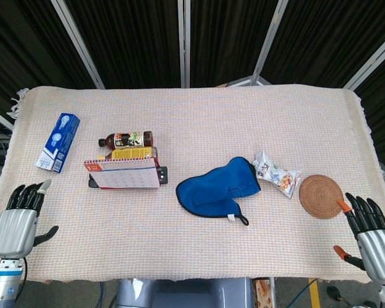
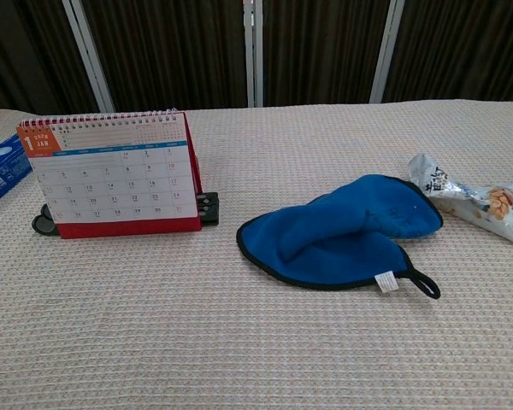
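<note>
Hands flat at near table edge: left hand [image 1: 16, 226], right hand [image 1: 371, 239], fingers spread, empty

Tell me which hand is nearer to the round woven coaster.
Right. The right hand hangs open at the table's near edge, just below and right of the woven coaster, not touching it. The left hand is open at the opposite near corner, far across the table.
</note>
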You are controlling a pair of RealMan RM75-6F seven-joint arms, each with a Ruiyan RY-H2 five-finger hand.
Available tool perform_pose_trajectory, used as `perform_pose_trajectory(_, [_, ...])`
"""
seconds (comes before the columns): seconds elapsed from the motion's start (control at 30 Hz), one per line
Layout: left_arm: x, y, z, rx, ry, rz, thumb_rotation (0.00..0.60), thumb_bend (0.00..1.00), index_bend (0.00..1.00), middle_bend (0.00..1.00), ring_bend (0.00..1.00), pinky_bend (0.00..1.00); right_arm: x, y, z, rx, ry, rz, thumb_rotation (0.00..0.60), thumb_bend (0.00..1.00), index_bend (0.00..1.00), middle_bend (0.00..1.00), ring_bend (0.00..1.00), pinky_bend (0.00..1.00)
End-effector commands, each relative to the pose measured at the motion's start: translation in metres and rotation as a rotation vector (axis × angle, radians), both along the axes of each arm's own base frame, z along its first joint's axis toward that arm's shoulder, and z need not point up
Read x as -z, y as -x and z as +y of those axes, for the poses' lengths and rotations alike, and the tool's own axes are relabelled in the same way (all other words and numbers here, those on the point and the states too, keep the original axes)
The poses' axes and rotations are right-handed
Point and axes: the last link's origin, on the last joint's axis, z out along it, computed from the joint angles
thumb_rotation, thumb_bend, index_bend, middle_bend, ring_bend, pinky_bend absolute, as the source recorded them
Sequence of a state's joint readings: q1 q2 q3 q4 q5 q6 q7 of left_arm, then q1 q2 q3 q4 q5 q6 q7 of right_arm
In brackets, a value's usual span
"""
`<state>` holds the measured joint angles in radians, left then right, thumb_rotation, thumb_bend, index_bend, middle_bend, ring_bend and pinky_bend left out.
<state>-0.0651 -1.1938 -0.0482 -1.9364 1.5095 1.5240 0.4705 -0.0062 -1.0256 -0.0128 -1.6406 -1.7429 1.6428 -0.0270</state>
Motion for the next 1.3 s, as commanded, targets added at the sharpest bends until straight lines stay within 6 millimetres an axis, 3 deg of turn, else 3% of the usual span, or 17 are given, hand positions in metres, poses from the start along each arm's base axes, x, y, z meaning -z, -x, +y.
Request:
perform_pose_trajectory(0.03, [0.010, -0.004, 0.004, -0.056, 0.035, -0.103, 0.600, 0.32, 0.00, 0.69, 0.61, 0.51, -0.001, 0.000, 0.001, 0.000, 0.000, -0.005, 0.600, 0.04, 0.00, 0.00, 0.00, 0.00])
perform_pose_trajectory(0.1, [0.016, -0.008, 0.006, -0.090, 0.078, -0.185, 0.600, 0.42, 0.00, 0.75, 0.67, 0.55, -0.003, -0.001, 0.001, -0.002, 0.002, -0.014, 0.600, 0.04, 0.00, 0.00, 0.00, 0.00])
perform_pose_trajectory(0.27, [0.035, -0.010, 0.021, -0.160, 0.150, -0.273, 0.600, 0.47, 0.00, 0.77, 0.69, 0.57, -0.006, -0.002, 0.002, -0.011, 0.005, -0.029, 0.600, 0.04, 0.00, 0.00, 0.00, 0.00])
perform_pose_trajectory(0.4, [0.054, -0.014, 0.031, -0.206, 0.211, -0.314, 0.600, 0.57, 0.00, 0.77, 0.69, 0.58, -0.006, -0.002, 0.002, -0.011, -0.001, -0.029, 0.600, 0.04, 0.00, 0.00, 0.00, 0.00])
perform_pose_trajectory(0.73, [0.091, -0.019, 0.046, -0.283, 0.300, -0.330, 0.600, 0.59, 0.00, 0.77, 0.70, 0.58, -0.005, -0.003, 0.002, -0.011, -0.003, -0.028, 0.600, 0.04, 0.00, 0.00, 0.00, 0.00])
perform_pose_trajectory(0.77, [0.095, -0.019, 0.047, -0.291, 0.306, -0.328, 0.600, 0.59, 0.00, 0.77, 0.70, 0.58, -0.030, -0.035, -0.026, -0.072, 0.144, -0.232, 0.600, 0.04, 0.00, 0.00, 0.00, 0.00])
perform_pose_trajectory(0.8, [0.097, -0.019, 0.048, -0.297, 0.307, -0.326, 0.600, 0.59, 0.00, 0.77, 0.70, 0.58, -0.004, -0.029, -0.017, 0.013, 0.053, -0.228, 0.600, 0.04, 0.00, 0.00, 0.00, 0.00])
perform_pose_trajectory(0.83, [0.101, -0.018, 0.049, -0.306, 0.310, -0.323, 0.600, 0.59, 0.00, 0.77, 0.70, 0.58, 0.008, -0.018, -0.002, 0.051, 0.045, -0.188, 0.600, 0.04, 0.00, 0.00, 0.00, 0.00])
perform_pose_trajectory(0.9, [0.106, -0.017, 0.051, -0.323, 0.316, -0.320, 0.600, 0.59, 0.00, 0.77, 0.70, 0.58, 0.008, -0.011, 0.009, 0.041, 0.034, -0.144, 0.600, 0.04, 0.00, 0.00, 0.00, 0.00])
perform_pose_trajectory(1.3, [0.123, -0.007, 0.059, -0.385, 0.311, -0.321, 0.600, 0.59, 0.00, 0.77, 0.70, 0.58, 0.003, 0.006, 0.015, 0.005, -0.004, -0.049, 0.600, 0.04, 0.00, 0.00, 0.00, 0.00])
